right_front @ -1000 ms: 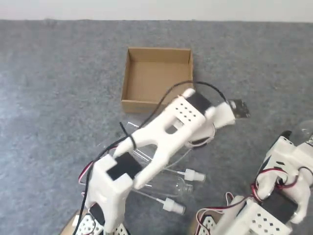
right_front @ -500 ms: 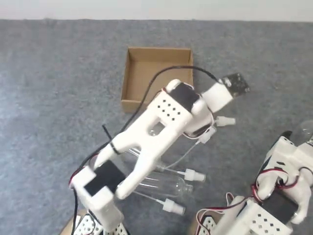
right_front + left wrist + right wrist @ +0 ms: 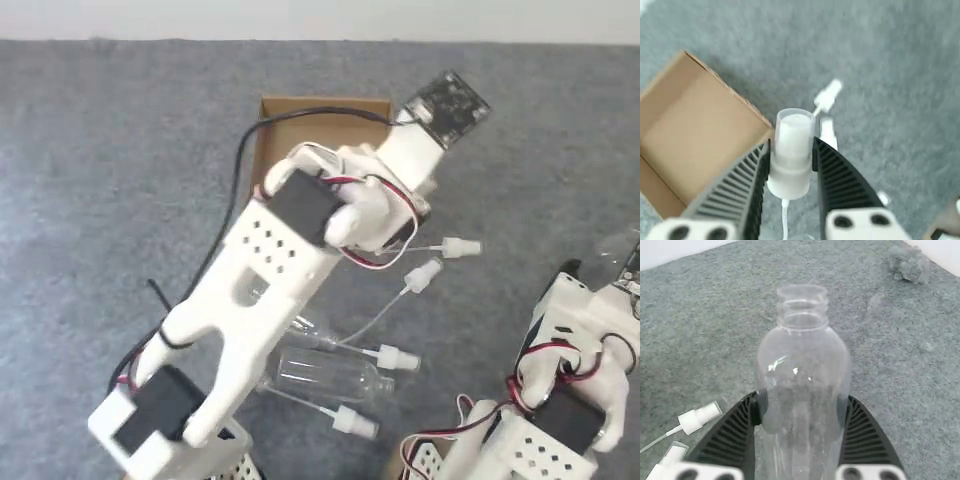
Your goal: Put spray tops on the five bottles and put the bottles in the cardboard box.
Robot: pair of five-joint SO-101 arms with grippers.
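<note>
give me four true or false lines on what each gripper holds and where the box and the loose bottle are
1. The left gripper is shut on a spray top. True.
2. The bottle in the right gripper wears a spray top. False: its neck is open, with nothing on it.
3. The cardboard box stands open side up. True.
4. A second bottle lies inside the cardboard box. False: the second bottle lies on the carpet, apart from the box.
</note>
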